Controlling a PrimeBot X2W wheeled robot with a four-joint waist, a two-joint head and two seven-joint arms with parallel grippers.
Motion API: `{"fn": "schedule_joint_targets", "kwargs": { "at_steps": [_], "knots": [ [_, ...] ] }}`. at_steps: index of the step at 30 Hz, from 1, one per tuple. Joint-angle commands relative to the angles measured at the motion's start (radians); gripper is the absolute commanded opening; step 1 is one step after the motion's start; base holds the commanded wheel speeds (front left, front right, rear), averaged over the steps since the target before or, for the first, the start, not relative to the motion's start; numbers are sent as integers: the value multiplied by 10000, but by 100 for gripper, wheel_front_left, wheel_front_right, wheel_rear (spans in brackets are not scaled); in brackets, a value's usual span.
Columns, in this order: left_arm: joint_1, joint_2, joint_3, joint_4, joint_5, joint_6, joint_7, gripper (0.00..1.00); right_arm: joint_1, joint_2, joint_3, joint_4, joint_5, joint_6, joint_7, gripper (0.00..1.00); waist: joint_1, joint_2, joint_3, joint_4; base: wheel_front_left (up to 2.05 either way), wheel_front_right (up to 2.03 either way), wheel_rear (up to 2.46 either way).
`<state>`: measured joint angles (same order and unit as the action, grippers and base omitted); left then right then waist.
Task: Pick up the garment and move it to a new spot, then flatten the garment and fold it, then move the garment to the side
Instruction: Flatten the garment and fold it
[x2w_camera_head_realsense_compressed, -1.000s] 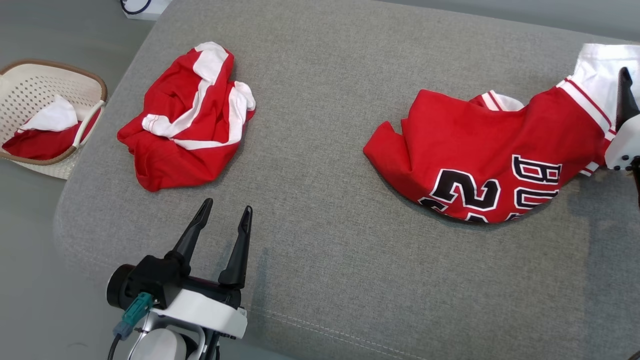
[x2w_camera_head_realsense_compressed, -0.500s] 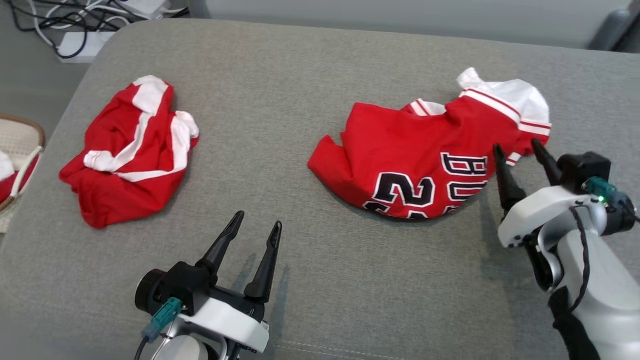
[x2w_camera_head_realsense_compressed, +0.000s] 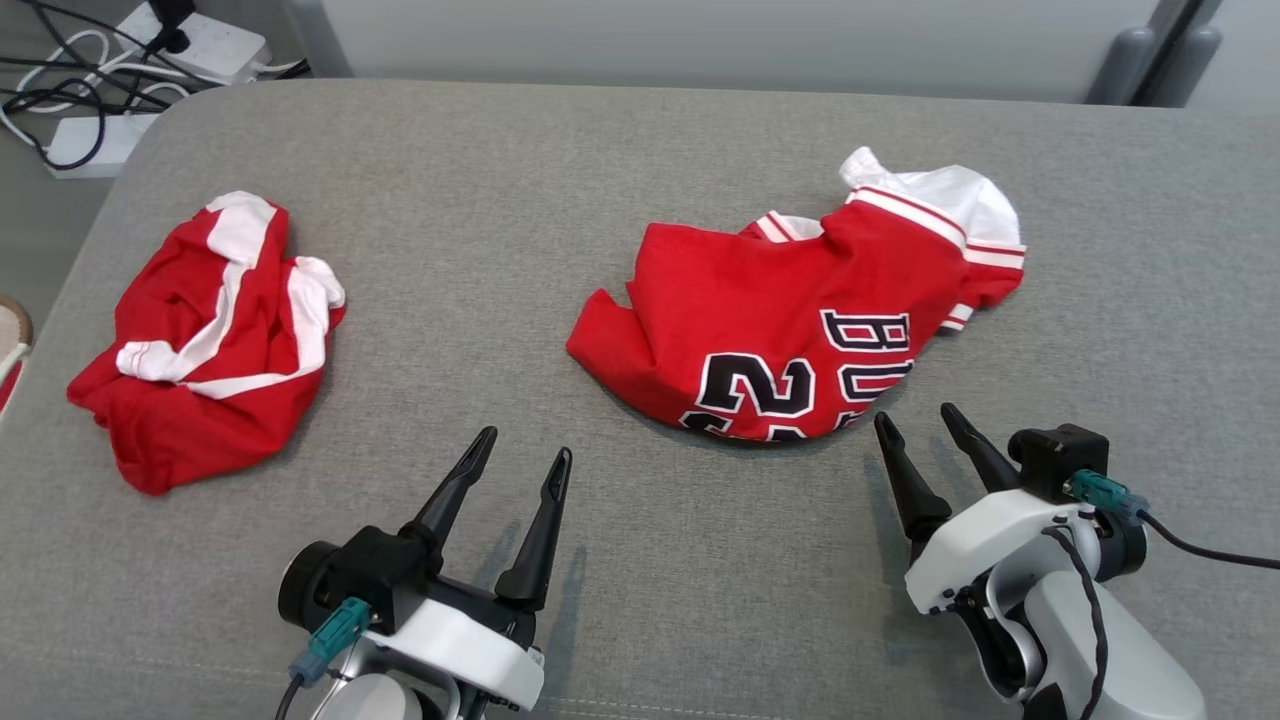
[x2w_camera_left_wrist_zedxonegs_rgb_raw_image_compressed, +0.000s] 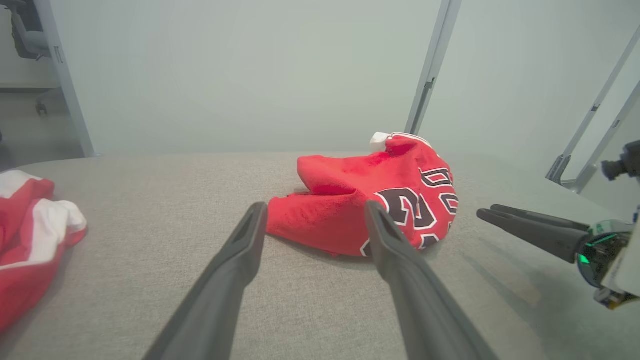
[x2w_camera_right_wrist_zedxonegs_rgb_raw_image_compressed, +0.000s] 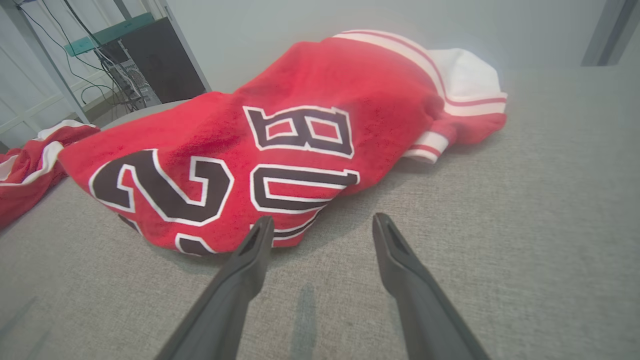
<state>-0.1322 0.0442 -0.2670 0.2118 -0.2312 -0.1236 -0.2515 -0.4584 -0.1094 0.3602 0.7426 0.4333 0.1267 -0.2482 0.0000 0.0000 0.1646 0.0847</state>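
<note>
A red jersey, the garment (x2w_camera_head_realsense_compressed: 790, 320) (x2w_camera_right_wrist_zedxonegs_rgb_raw_image_compressed: 280, 135) (x2w_camera_left_wrist_zedxonegs_rgb_raw_image_compressed: 370, 195), lies bunched at the middle right of the grey cushion (x2w_camera_head_realsense_compressed: 600, 180); it carries black numbers and letters and white trim. My right gripper (x2w_camera_head_realsense_compressed: 913, 422) (x2w_camera_right_wrist_zedxonegs_rgb_raw_image_compressed: 322, 227) stands open just in front of its near right edge, holding nothing. Off to the front left my left gripper (x2w_camera_head_realsense_compressed: 525, 448) (x2w_camera_left_wrist_zedxonegs_rgb_raw_image_compressed: 315, 212) is open too, apart from the jersey. The left wrist view catches the right gripper (x2w_camera_left_wrist_zedxonegs_rgb_raw_image_compressed: 487, 211) at its right side.
A second crumpled red and white garment (x2w_camera_head_realsense_compressed: 205, 335) (x2w_camera_left_wrist_zedxonegs_rgb_raw_image_compressed: 30, 235) (x2w_camera_right_wrist_zedxonegs_rgb_raw_image_compressed: 27, 160) lies at the cushion's left. Cables and a power strip (x2w_camera_head_realsense_compressed: 100, 70) are on the floor beyond the back left corner. A basket's rim (x2w_camera_head_realsense_compressed: 12, 335) peeks in at the left edge.
The head camera has swung right and up, shifting the whole scene left. My right gripper has drawn back from the jersey's white collar end to in front of its near edge.
</note>
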Motion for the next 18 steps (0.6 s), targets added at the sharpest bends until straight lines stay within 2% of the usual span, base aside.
{"fn": "schedule_joint_targets", "kwargs": {
  "at_steps": [1,10,18],
  "knots": [
    [-232,60,306,-200,-33,-70,-103,100,-49,123,214,-316,117,40,-134,100,0,0,57,173,0,0,0],
    [-134,60,316,-135,40,-71,-103,100,-369,340,418,805,1311,40,-135,100,0,0,222,1391,0,0,0],
    [-129,60,293,-145,3,-71,-103,100,-792,371,496,1070,1549,40,-135,100,0,0,320,1762,0,0,0]
  ]
}}
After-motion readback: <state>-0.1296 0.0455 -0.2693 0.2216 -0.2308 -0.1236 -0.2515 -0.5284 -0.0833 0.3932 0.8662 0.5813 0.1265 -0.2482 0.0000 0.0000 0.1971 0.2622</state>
